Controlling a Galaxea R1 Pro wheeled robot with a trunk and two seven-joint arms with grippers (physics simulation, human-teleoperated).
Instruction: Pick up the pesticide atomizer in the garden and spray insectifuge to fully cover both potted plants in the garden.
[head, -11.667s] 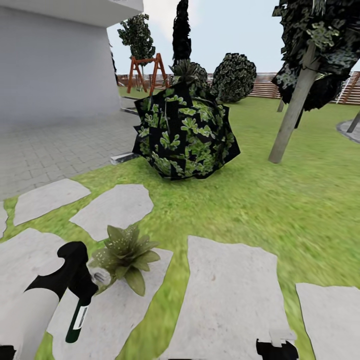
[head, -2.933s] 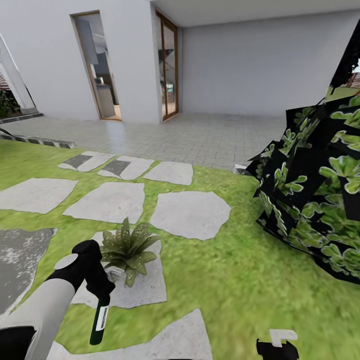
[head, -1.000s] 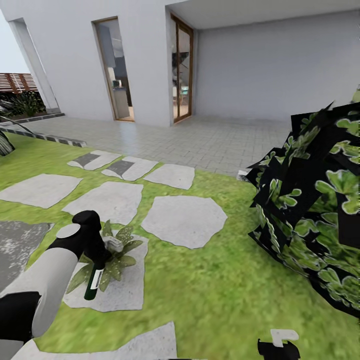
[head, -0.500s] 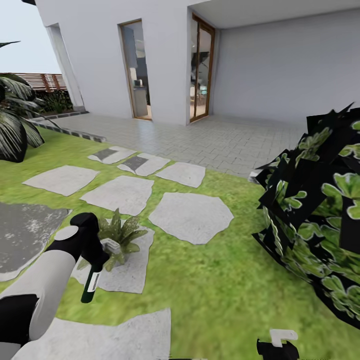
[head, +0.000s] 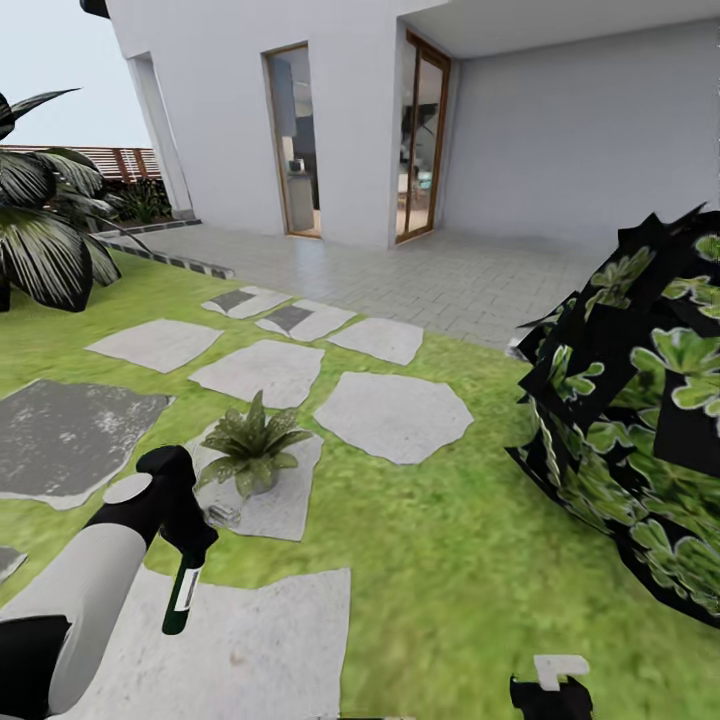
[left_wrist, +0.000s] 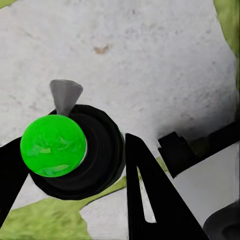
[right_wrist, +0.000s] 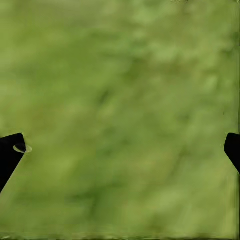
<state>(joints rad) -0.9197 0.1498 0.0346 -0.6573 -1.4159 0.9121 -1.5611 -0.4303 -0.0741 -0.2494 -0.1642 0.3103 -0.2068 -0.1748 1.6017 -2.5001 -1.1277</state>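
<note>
My left gripper (head: 188, 553) is shut on the pesticide atomizer (head: 181, 603), a slim dark green bottle with a white label that hangs downward over a stepping stone. In the left wrist view the atomizer (left_wrist: 54, 145) shows end-on as a bright green disc in a black ring, gripped between the black fingers (left_wrist: 145, 195). One potted plant (head: 252, 447), a low olive rosette, stands on a stone just beyond and right of the bottle, apart from it. The other potted plant is out of view. My right gripper (head: 548, 688) hangs open over the lawn, with its fingertips far apart in the right wrist view (right_wrist: 120, 150).
A big dark leafy bush (head: 640, 440) crowds the right side. A white-striped agave (head: 40, 245) stands at the far left. Grey stepping stones (head: 395, 415) cross the lawn toward the tiled terrace (head: 420, 275) and the house doors (head: 420, 140).
The camera has swung left, bringing more of the agave into view. The bottle, still held, now sits lower and further from the potted plant than half a second ago.
</note>
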